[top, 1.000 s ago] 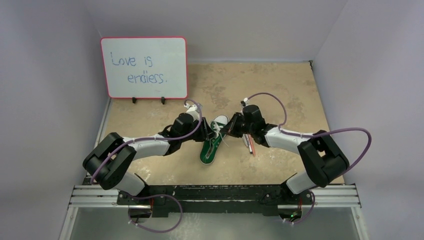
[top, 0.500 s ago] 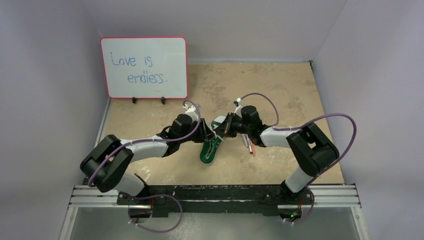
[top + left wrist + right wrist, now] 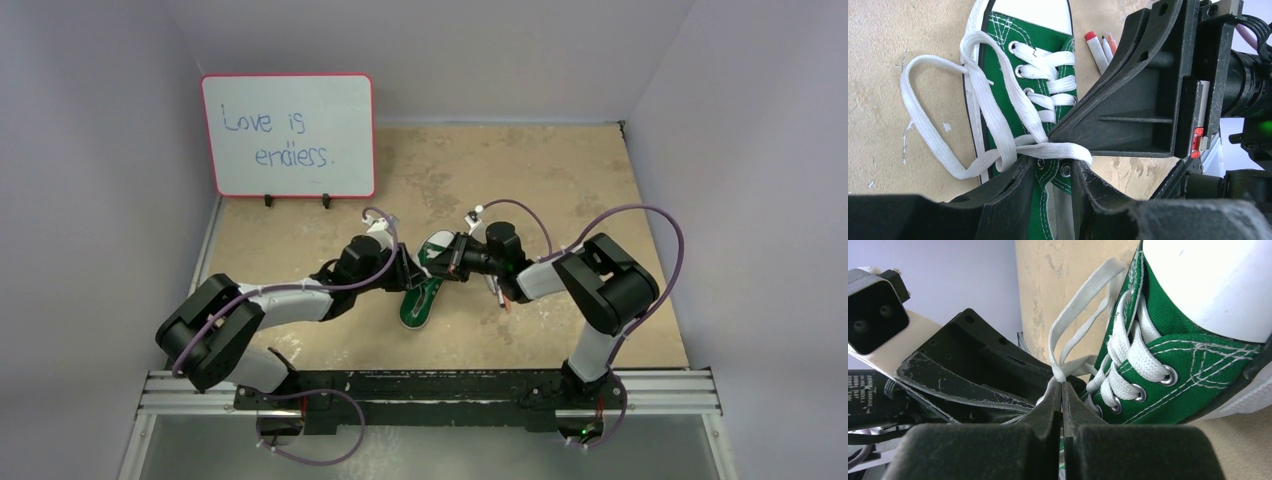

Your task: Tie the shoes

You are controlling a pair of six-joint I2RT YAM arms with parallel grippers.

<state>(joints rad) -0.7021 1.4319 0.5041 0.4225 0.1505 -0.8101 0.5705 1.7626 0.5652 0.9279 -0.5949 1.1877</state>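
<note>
The lace point(image 3: 1058, 150) is pinched by the right tool point(image 3: 1062, 390), likely to draw it taut. The left tool point(image 3: 1050, 172) is held spread over the sneaker point(image 3: 1198, 340).

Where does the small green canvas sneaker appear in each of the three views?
Top external: the small green canvas sneaker lies near the picture's centre.
Left wrist: sneaker at centre, toe at top edge.
Right wrist: sneaker on the right, toe uppermost.
Shared landmark: its white rubber toe cap.
</note>
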